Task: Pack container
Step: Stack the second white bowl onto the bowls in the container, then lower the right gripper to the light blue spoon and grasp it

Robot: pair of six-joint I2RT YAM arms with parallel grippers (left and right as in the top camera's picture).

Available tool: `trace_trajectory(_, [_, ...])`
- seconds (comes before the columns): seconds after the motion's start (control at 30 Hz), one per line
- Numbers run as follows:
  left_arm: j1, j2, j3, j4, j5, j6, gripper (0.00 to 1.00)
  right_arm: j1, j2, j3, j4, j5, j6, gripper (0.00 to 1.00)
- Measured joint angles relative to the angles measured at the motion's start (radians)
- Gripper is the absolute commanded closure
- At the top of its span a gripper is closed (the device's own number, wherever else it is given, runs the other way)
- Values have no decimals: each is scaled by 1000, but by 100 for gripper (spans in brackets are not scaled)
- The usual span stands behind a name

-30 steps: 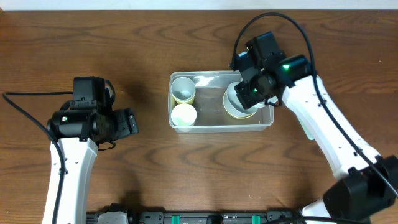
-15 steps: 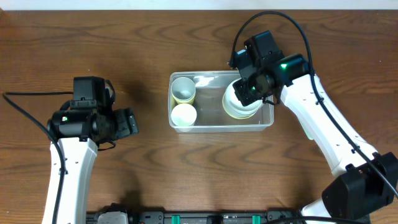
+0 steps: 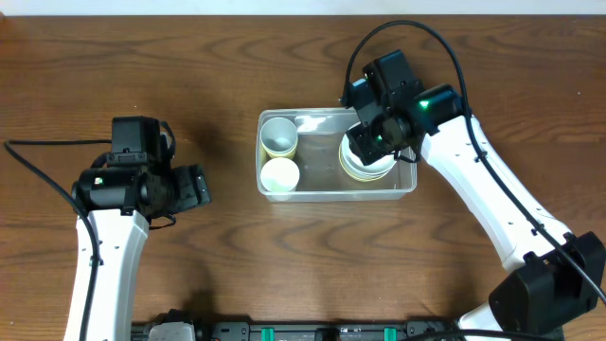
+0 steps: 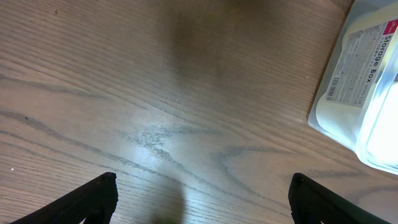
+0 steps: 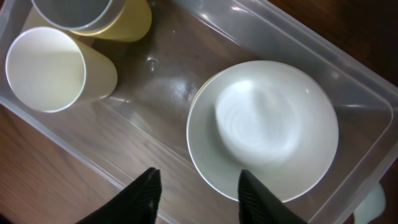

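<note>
Directly under right hand [image 5: 198, 198], container [image 5: 168, 74]

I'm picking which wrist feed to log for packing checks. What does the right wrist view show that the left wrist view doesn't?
Only the right wrist view: the inside of the container, holding a white bowl, a pale yellow cup and a second cup, with the right gripper open above them.
Only the left wrist view: the Storage Box label on the tub's outer wall, and the left gripper open over bare wood.
Both: part of the clear container and the wooden table.
</note>
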Motion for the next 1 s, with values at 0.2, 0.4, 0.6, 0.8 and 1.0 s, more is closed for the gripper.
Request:
trace_trajectory(0.2, [0, 0, 0, 0, 0, 0, 12, -18, -1, 7, -2, 88, 57, 51])
trace_trajectory(0.4, [0, 0, 0, 0, 0, 0, 12, -158, -85, 74, -9, 230, 108, 8])
trace_trajectory(0.6, [0, 0, 0, 2, 0, 0, 12, -366, -211, 129, -56, 283, 75, 7])
trace_trajectory(0.8, [0, 0, 0, 2, 0, 0, 12, -473, -159, 73, -132, 276, 5, 7])
trace_trajectory(1.0, [0, 0, 0, 1, 0, 0, 12, -475, -38, -63, -106, 257, -89, 10])
